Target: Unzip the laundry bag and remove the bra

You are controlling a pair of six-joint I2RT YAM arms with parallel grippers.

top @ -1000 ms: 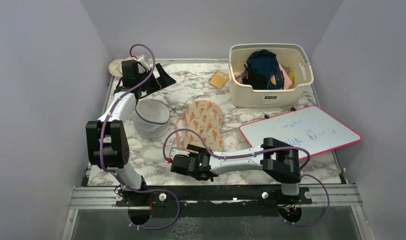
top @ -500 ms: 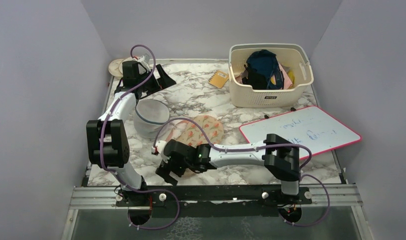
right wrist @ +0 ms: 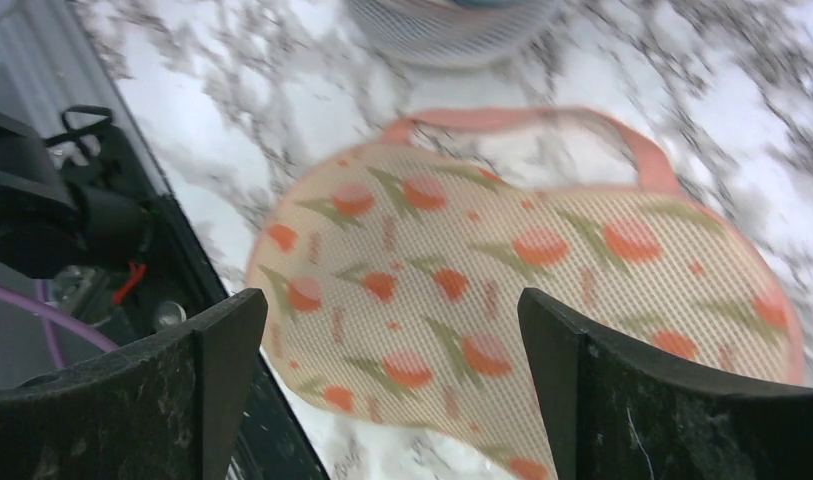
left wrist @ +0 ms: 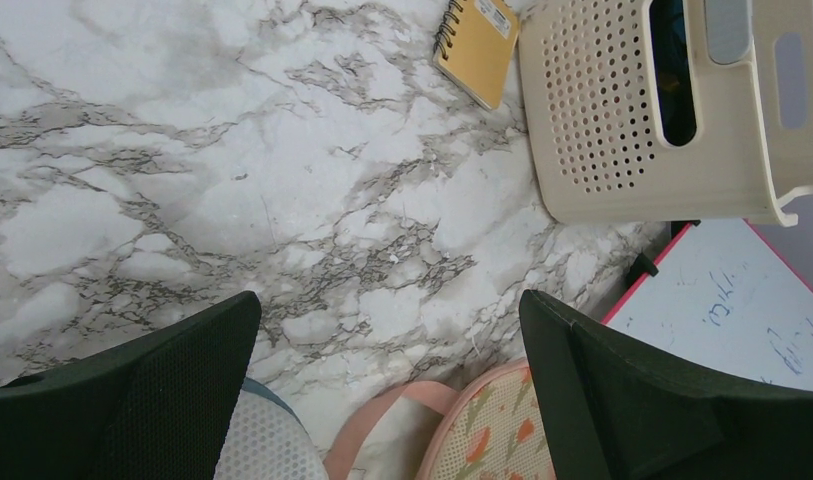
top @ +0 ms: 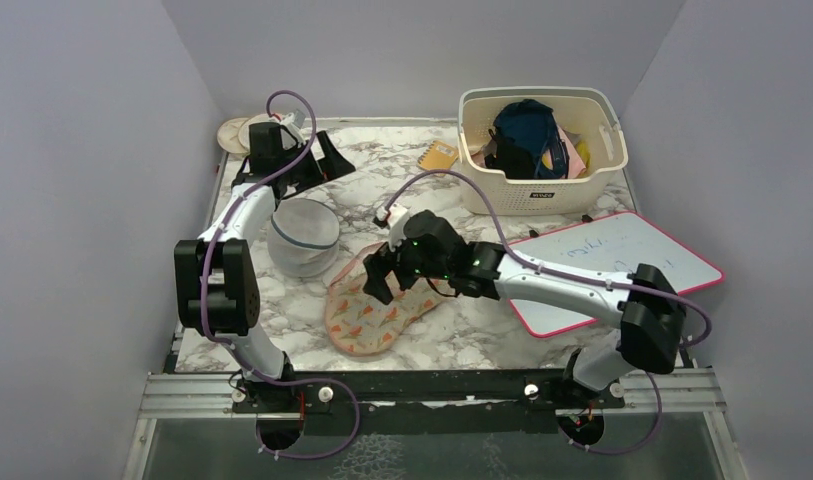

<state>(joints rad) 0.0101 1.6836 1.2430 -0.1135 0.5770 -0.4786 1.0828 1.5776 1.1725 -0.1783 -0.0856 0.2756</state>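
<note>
The peach laundry bag (top: 367,312) with orange-red flower prints and pink edging lies flat near the table's front, left of centre. It also shows in the right wrist view (right wrist: 502,255) and at the bottom of the left wrist view (left wrist: 487,440). Its zipper and the bra do not show. My right gripper (top: 380,283) hovers over the bag's far end, open and empty (right wrist: 392,385). My left gripper (top: 324,160) is open and empty at the back left (left wrist: 392,390), well away from the bag.
A white mesh dome (top: 302,235) with a blue rim stands just left of the bag. A cream basket (top: 542,185) of clothes is at the back right, with a yellow notebook (top: 441,157) beside it. A pink-edged whiteboard (top: 622,262) lies at the right.
My right gripper has swung from the table's front edge up and back over the bag. The bag has turned and slid toward the front left. The left arm has barely moved.
</note>
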